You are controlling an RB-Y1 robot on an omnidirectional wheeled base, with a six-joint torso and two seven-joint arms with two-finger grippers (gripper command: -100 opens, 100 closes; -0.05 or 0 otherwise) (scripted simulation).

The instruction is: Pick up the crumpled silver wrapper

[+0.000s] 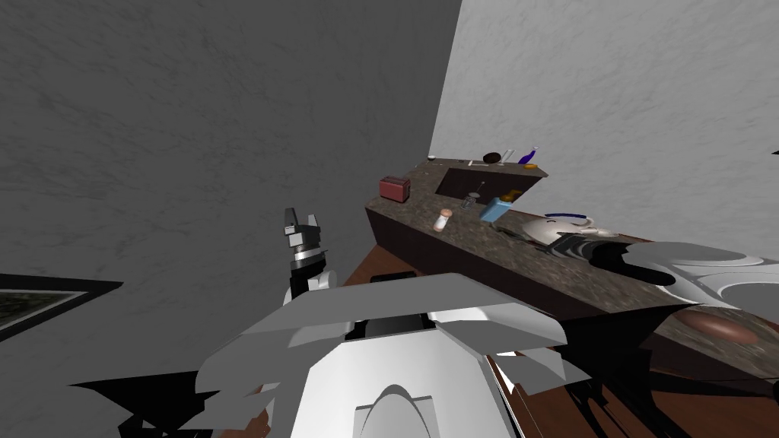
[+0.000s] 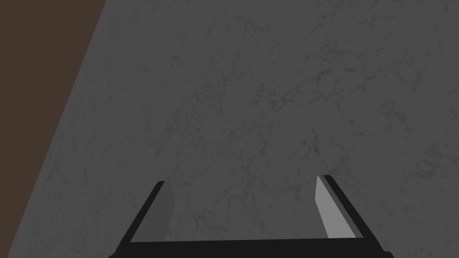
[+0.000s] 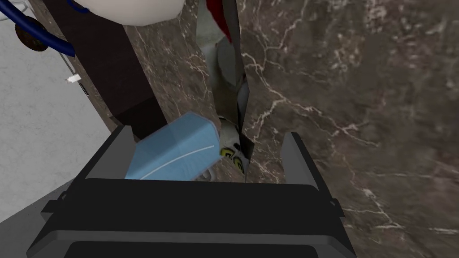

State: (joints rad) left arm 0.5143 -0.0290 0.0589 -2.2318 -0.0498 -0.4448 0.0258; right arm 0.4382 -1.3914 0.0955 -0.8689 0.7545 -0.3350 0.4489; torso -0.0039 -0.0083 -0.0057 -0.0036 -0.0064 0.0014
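Over the counter (image 3: pixel 358 89), we are holding our right gripper (image 3: pixel 206 141) open and empty, with the wrapper (image 3: pixel 228 76) lying between its fingers (image 3: pixel 293 156) by a blue box (image 3: pixel 175 148), our left gripper (image 2: pixel 242 188) open too.

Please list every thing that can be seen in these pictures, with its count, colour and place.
counter: one, dark brown marbled, along the pale wall.
wrapper: one, silver with red and yellow, on the counter.
carton: one, light blue, beside the wrapper.
toaster: one, red, counter's corner.
jar: one, pale, counter's front edge.
pot: one, white with blue handle, past the carton.
raised ledge: one, dark front, at the back of the counter.
left gripper: one, raised left of the counter, jaws open.
right gripper: one, at the carton and wrapper, jaws open.
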